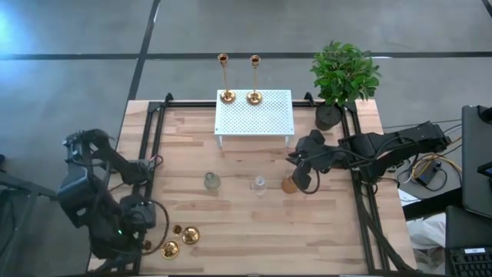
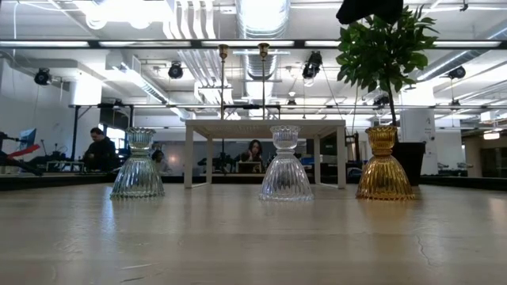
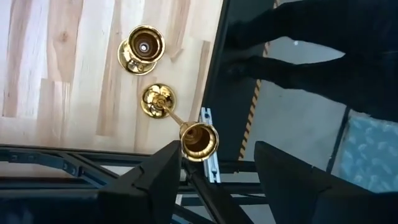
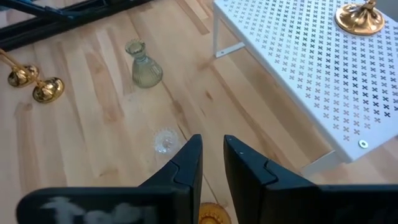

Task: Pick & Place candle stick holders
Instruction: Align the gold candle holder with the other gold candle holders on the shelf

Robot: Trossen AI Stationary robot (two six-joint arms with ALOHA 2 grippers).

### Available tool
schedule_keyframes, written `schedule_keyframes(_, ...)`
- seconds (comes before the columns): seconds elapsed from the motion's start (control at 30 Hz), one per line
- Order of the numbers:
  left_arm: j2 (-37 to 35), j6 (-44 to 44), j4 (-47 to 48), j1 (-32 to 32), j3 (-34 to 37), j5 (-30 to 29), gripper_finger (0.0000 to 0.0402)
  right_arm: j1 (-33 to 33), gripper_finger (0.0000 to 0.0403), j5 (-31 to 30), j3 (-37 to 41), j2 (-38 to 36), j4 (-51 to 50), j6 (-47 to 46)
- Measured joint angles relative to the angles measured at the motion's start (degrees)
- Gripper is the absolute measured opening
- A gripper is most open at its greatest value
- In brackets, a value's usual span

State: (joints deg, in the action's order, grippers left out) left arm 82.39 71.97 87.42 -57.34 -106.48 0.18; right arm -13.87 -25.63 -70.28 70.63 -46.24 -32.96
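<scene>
Two gold candlesticks (image 1: pixel 225 77) (image 1: pixel 254 77) stand by their bases on the far edge of a white perforated shelf (image 1: pixel 254 119). Two more (image 1: pixel 188 235) (image 1: pixel 171 249) stand on the wood at the near left. In the left wrist view one (image 3: pixel 142 48) shows from above and the other (image 3: pixel 158 101) has its top cup (image 3: pixel 199 140) below my fingers. My left gripper (image 3: pixel 217 152) is open above them. My right gripper (image 4: pixel 213 149) hangs slightly open over an amber glass holder (image 1: pixel 289 185), touching nothing. My left gripper comes from above, pointing down, with the top cup (image 3: pixel 199 140) of one candlestick below its open fingers. I cannot tell whether a finger touches the cup. The candlestick stands on its base (image 3: pixel 158 101) on the table.
A greenish glass holder (image 1: pixel 211 181), a clear one (image 1: pixel 260 185) and the amber one stand in a row mid-table. A potted plant (image 1: pixel 342 77) stands at the far right. Black frame rails (image 1: pixel 150 146) run along both table sides. People sit in the room beyond.
</scene>
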Motion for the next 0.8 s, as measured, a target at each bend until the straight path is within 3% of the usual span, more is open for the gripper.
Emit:
schedule_keyframes(0.33,4.2,-1.2,0.0,-0.7,0.1,1.6,0.0209,0.0,0.0068,-0.1,0.3,0.0,0.0,-0.1)
schedule_keyframes(0.8,3.0,0.0,2.6,-0.7,3.2,-0.1,0.0209,0.0,0.0072,-1.4,0.3,0.0,0.1,-0.5)
